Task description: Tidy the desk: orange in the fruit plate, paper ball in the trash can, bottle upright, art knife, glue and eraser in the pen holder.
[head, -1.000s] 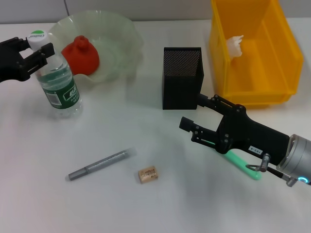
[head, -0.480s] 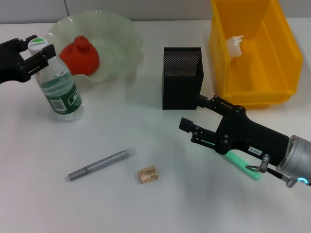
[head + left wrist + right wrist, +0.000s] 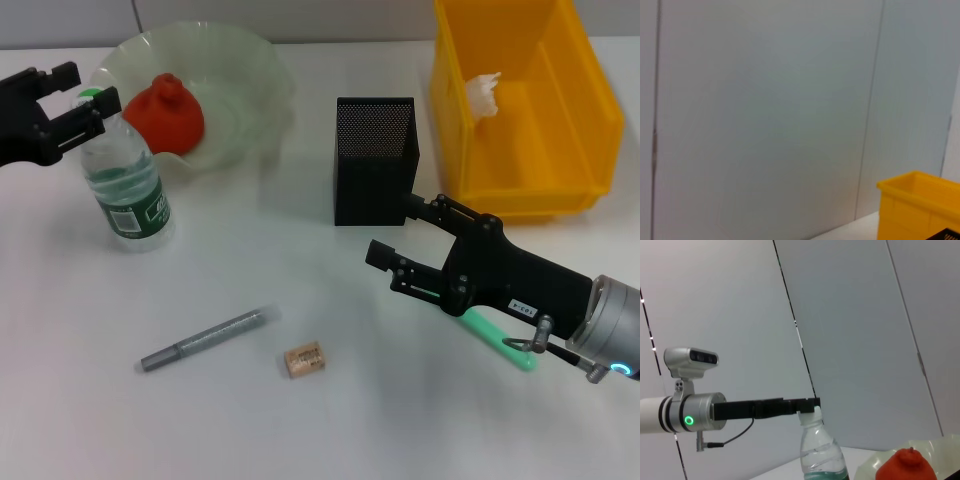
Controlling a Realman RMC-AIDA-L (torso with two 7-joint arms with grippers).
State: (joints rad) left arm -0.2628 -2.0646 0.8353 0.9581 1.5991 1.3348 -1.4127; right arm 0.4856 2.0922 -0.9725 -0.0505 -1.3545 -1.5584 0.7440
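Observation:
The bottle stands upright left of the fruit plate, which holds the orange. My left gripper hovers open at the bottle's cap, one finger on each side; in the right wrist view its fingers sit level with the top of the bottle. The paper ball lies in the trash can. The eraser and a grey pen-shaped stick lie on the desk. My right gripper is open just below the pen holder, over a green stick-shaped tool.
White desk all round. The trash can stands close to the right of the pen holder. The fruit plate sits at the back left, near the desk's far edge. A corner of the trash can shows in the left wrist view against a grey wall.
The bottle has gone from leaning to upright. My left gripper has risen a little and spread its fingers off the cap. The right gripper has stayed put.

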